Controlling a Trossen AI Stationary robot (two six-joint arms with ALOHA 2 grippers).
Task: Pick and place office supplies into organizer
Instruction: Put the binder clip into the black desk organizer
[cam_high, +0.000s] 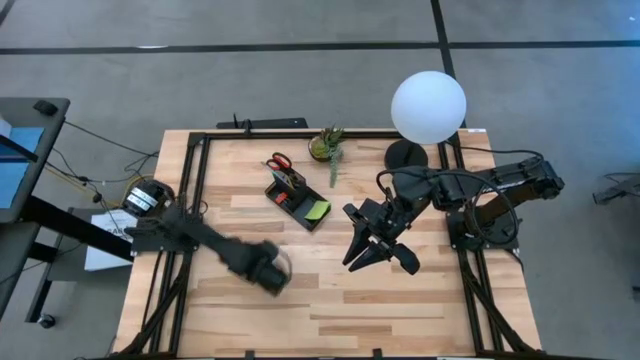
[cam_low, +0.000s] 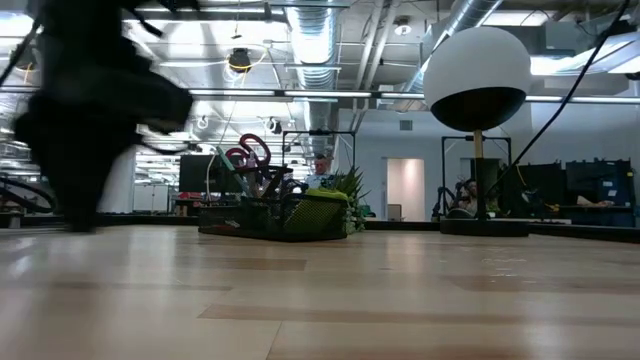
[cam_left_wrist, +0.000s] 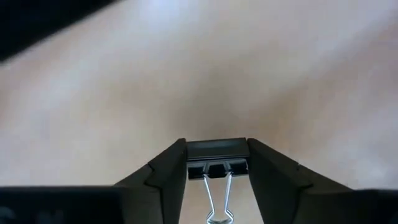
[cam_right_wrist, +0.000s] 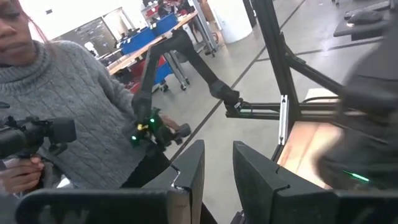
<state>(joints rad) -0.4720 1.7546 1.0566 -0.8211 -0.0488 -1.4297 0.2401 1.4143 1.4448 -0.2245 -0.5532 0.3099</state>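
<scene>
My left gripper (cam_high: 268, 274) is over the near-left part of the table and shut on a small black binder clip (cam_left_wrist: 216, 154). In the low view that arm is a dark blur (cam_low: 85, 120). The black organizer (cam_high: 298, 196) sits mid-table, toward the far side. It holds red-handled scissors (cam_high: 280, 162) standing upright, a lime-green sticky pad (cam_high: 318, 210) and an orange eraser (cam_high: 287, 200). The low view also shows the organizer (cam_low: 262, 218) and scissors (cam_low: 248, 155). My right gripper (cam_high: 380, 258) hangs open to the right of the organizer, touching nothing. My left gripper pinches the binder clip's black body (cam_left_wrist: 216, 149) between its two fingertips (cam_left_wrist: 168, 168). The clip's wire handles (cam_left_wrist: 216, 196) point back between the fingers toward the wrist. Whether the clip is clear of the table does not show.
A small potted plant (cam_high: 328, 146) stands just beyond the organizer. A lamp with a white globe (cam_high: 428, 107) and a round black base (cam_high: 405, 154) stands at the far right. Bare wood lies along the near side (cam_high: 330, 310). A person in a grey sweater (cam_right_wrist: 68, 106) shows in the right wrist view.
</scene>
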